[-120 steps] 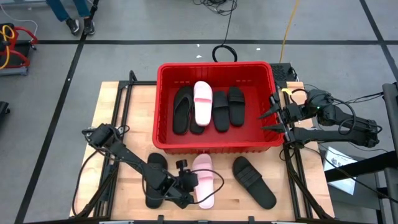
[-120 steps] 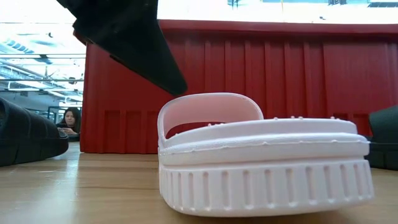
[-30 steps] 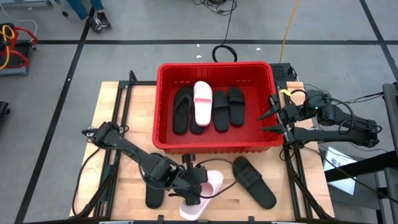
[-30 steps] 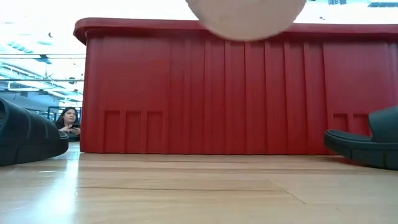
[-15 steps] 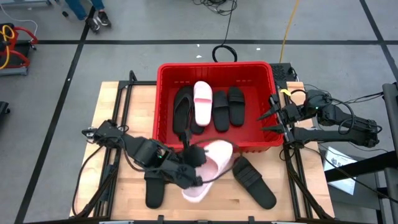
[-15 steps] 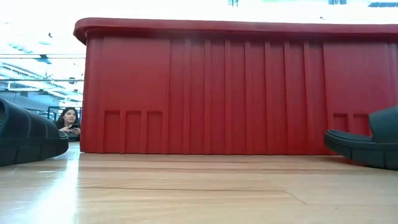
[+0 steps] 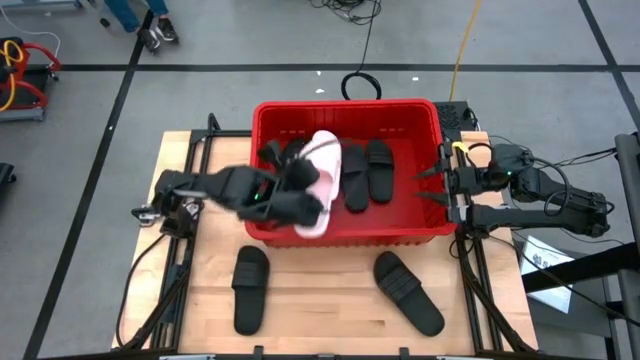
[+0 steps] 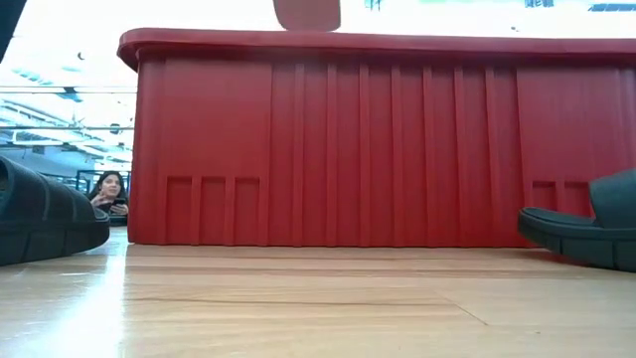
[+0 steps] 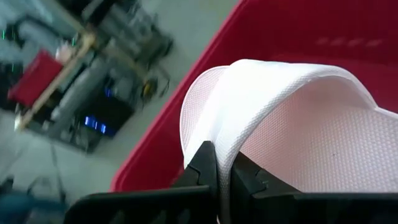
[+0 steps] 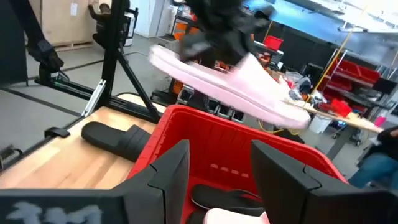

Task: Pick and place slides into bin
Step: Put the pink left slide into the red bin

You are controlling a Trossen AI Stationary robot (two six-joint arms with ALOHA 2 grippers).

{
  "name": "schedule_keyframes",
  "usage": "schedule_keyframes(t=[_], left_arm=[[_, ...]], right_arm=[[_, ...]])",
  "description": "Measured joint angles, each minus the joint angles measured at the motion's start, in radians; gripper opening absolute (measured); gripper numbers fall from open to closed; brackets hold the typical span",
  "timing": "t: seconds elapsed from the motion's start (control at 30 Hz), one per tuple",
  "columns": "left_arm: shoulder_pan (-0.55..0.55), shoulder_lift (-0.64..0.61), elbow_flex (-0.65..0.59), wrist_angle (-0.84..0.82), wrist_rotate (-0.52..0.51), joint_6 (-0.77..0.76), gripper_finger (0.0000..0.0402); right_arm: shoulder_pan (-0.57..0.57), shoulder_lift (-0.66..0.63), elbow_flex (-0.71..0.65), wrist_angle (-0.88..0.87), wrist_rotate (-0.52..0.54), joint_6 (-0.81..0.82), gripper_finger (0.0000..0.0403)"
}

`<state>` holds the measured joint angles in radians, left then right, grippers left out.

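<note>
Two dark robot arms work at a pale wooden table [image 7: 200,300] that carries a large bright red rectangular plastic bin [image 7: 345,232]. The left gripper [image 7: 300,195] is clamped tight on the broad strap of a light pink slip-on slide [image 7: 318,185], which hangs in the air above the bin's front left part, tilted, its sole angled down toward the front wall. In the left wrist view the two dark fingers [image 9: 205,165] pinch the edge of the pink textured strap [image 9: 292,124], with the red wall of the bin behind it. In the low view only the slide's rounded end [image 8: 307,12] shows above the bin's front rim [image 8: 378,40].

Inside the bin lie several slides side by side: a flat black one [image 7: 356,180] and another black one [image 7: 379,164] to its right are clear to see, and further dark slides at the left are partly covered by the gripper and the lifted pink slide. A second pink slide lies beneath the held one and cannot be told apart from it from above; in the right wrist view a pale pink piece [image 10: 233,218] shows on the bin's floor.

On the table in front of the bin, a black slide [image 7: 250,288] lies at the left and another black slide [image 7: 408,291] lies at the right, turned on a slant; both are close to the bin.

The right gripper [image 7: 432,187] waits just beside the bin's right wall, its fingers partly open and holding nothing.
</note>
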<state>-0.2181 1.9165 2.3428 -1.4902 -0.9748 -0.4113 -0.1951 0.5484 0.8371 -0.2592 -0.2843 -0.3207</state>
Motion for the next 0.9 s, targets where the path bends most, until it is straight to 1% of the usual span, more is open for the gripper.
schedule_keyframes(t=[0.17,0.33,0.47,0.63,0.8,0.9], left_arm=[[0.123,0.018,-0.001,-0.081,0.066,-0.055,0.0],[0.184,0.013,-0.045,-0.081,0.076,-0.036,0.0],[0.201,0.016,-0.134,-0.079,0.125,-0.035,0.0],[0.2,0.016,-0.301,-0.08,0.127,-0.056,0.0],[0.211,0.015,-0.44,-0.079,0.105,-0.04,0.0],[0.229,0.015,-0.512,-0.068,0.05,-0.031,0.0]], right_arm=[[0.0,0.0,0.0,0.0,0.0,-0.022,0.016],[0.0,0.0,0.0,-0.001,0.0,-0.025,0.016],[0.0,0.0,0.0,-0.002,-0.001,-0.025,0.016],[0.0,0.0,0.0,-0.002,0.0,-0.015,0.016],[0.0,0.002,0.0,-0.001,-0.001,-0.007,0.016],[0.0,0.002,0.0,-0.001,-0.001,-0.007,0.016]])
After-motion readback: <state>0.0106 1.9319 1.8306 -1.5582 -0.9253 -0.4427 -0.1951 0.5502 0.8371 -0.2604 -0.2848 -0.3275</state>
